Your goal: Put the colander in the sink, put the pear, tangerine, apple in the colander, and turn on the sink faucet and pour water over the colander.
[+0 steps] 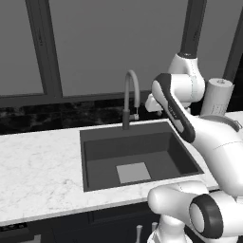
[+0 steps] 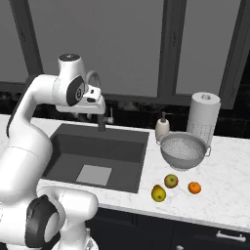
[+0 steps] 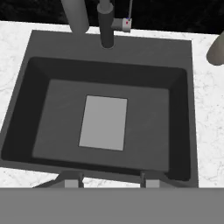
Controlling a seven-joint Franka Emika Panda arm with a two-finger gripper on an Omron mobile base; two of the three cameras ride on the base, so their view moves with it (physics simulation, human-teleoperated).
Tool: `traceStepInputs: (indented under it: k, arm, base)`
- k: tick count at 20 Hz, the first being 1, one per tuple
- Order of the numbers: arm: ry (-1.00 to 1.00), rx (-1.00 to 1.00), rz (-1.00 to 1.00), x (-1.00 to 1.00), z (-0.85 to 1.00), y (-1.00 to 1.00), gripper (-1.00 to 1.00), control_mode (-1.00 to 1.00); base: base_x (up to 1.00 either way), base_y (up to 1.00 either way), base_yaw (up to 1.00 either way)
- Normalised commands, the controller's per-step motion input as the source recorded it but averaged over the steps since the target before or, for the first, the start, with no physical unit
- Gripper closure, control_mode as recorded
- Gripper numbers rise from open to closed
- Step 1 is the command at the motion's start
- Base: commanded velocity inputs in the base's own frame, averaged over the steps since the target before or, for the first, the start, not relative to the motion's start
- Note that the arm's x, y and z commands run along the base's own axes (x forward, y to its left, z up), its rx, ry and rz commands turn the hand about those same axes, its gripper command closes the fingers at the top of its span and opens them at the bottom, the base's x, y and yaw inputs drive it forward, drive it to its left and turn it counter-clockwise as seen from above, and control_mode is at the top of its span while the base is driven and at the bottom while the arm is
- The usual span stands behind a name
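Found the gripper hanging over the sink, its two dark tips at the bottom of the hand view standing apart with nothing between them. Looked straight down along it into the dark grey basin, with the lighter grey patch on the bottom near the middle of the frame. Saw the sink faucet at the top edge of that view, its dark base on the back rim. Met the same basin low in the middle of the left base view, with the arched faucet behind it. Placed the colander right of centre in the right base view, upright on the marble counter, just beside the sink's right rim and outside the basin. Spotted the pear, the apple and the tangerine on the counter below the colander in that frame, pear and apple nearly touching, tangerine a little apart to the right. Noted a soap dispenser just beyond the colander and a paper towel roll to the upper right of it.
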Motion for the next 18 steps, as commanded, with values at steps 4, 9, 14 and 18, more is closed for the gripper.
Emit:
traceStepInputs:
  k: [4,9,14,18]
  arm:
    - [0.00,-0.03,0.00,-0.17,-0.06,-0.02,-1.00,-1.00]
    - [-0.07,0.00,0.00,-0.49,-0.16,-0.25,-1.00,-1.00]
    - [-0.01,0.00,0.00,-0.40,-0.14,-0.49,-1.00,-1.00]
    - [0.00,-0.02,0.00,-0.24,-0.13,-0.48,-1.00,-1.00]
  base:
    - [0.00,0.00,0.00]
    - [0.00,0.00,0.00]
    - [0.00,0.00,0.00]
    - [0.00,0.00,0.00]
